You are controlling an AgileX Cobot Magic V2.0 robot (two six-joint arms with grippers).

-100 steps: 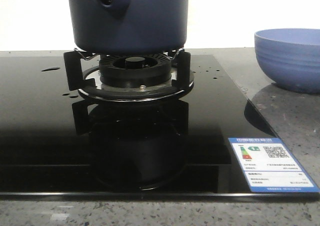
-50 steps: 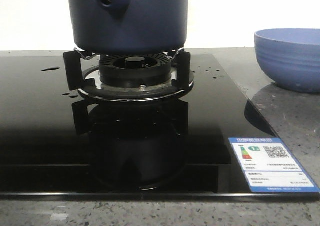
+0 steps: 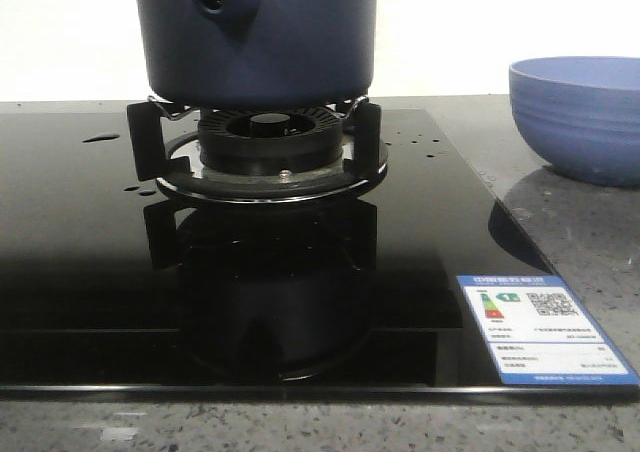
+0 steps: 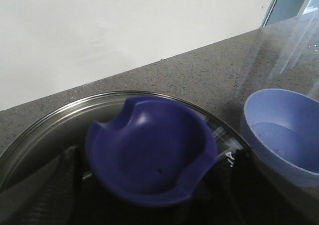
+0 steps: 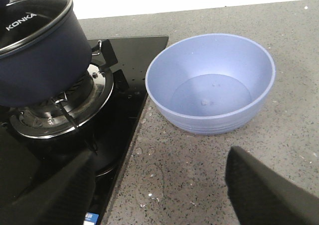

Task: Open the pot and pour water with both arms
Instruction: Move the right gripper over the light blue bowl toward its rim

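The dark navy pot (image 3: pixel 258 34) stands on the gas burner (image 3: pixel 268 142), its handle socket facing front-left. It also shows in the right wrist view (image 5: pixel 42 60) with the glass lid (image 5: pixel 35 16) on it. In the left wrist view my left gripper (image 4: pixel 152 172) is open, and its fingers (image 4: pixel 67 177) straddle the lid's blue knob (image 4: pixel 149 153) with small gaps on both sides. My right gripper (image 5: pixel 159 195) is open and empty above the counter, between the hob and the bowl. Water shows as drops on the hob (image 3: pixel 100 138) and a thin puddle outline on the counter (image 5: pixel 155 176).
A paler blue ribbed bowl (image 3: pixel 580 117) stands on the grey stone counter right of the black glass hob (image 3: pixel 90 232); it also shows in the right wrist view (image 5: pixel 212 83) and the left wrist view (image 4: pixel 281 133). A label (image 3: pixel 540 337) sits on the hob's front right corner.
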